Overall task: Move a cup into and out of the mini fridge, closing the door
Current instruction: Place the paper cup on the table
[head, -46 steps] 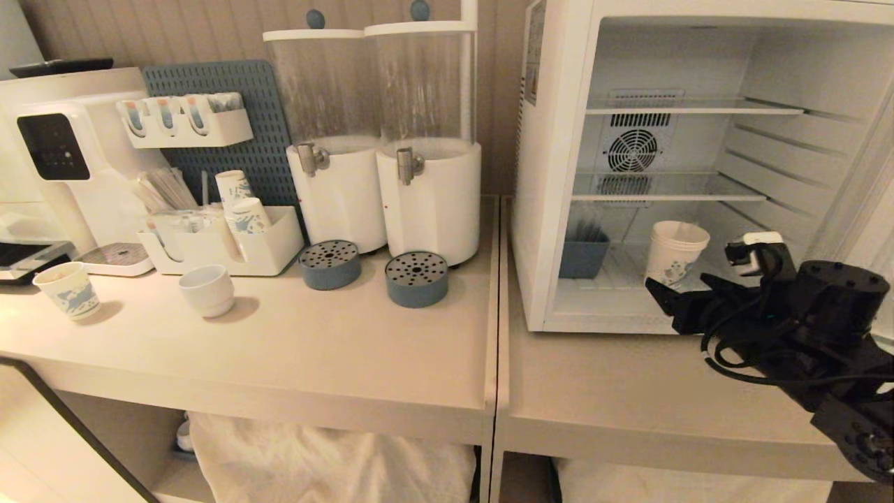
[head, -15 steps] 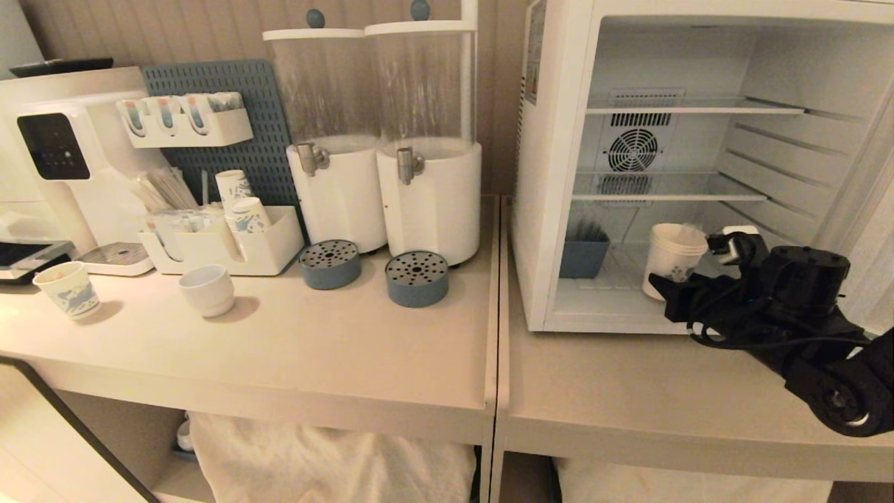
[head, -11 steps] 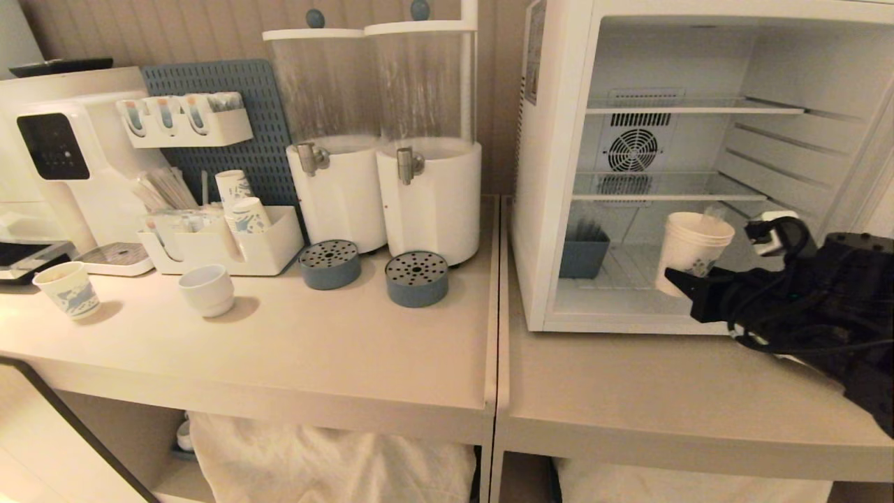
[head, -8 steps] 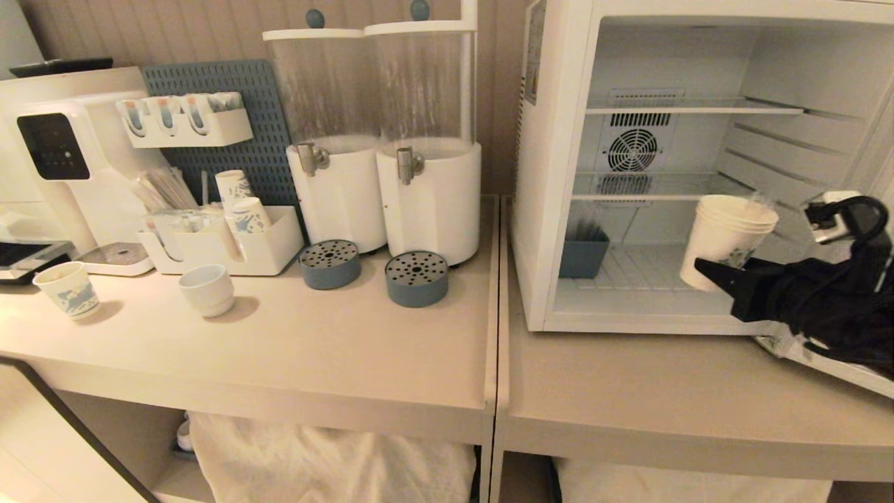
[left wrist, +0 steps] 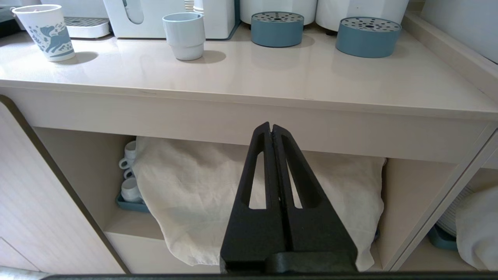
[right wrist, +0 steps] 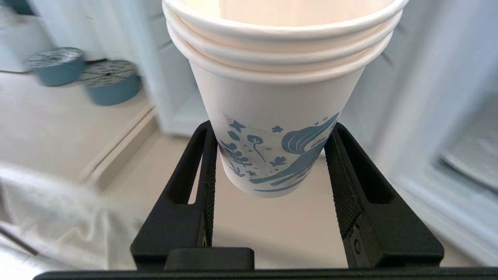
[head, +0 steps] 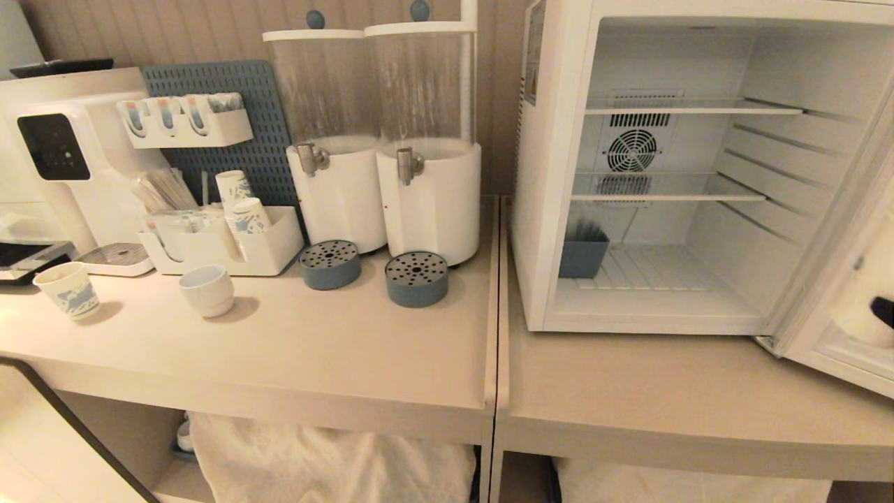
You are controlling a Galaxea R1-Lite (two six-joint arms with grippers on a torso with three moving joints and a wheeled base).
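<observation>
Extraction nearly finishing: gripping the cup [right wrist: 280, 116] low on its blue-printed wall with the right gripper [right wrist: 270, 130], jaws pressing on both sides, base hanging free and touching nothing. Having carried it out of the mini fridge [head: 559, 175] within the last second, so no longer standing on the fridge floor near the front edge, nor showing before the opening in the head view. Leaving only a blue bin [head: 583, 255] at the back left corner of that floor. Probably closing out the take-out half of the job, with setting the cup on the counter [head: 628, 391] and swinging the door [head: 834, 237] shut not yet done; door standing wide open at the fridge's right.

Keeping the left gripper [left wrist: 272, 130] closed and empty below the counter's front edge.

Showing, at the head view's right margin, only a pale blur with a dark tip in front of the door's white inner side, perhaps cup and gripper, not certain. Cutting off the door's outer edge and the right arm. Smearing the right wrist view's background, so not telling over which part of the counter the cup is hanging.
</observation>
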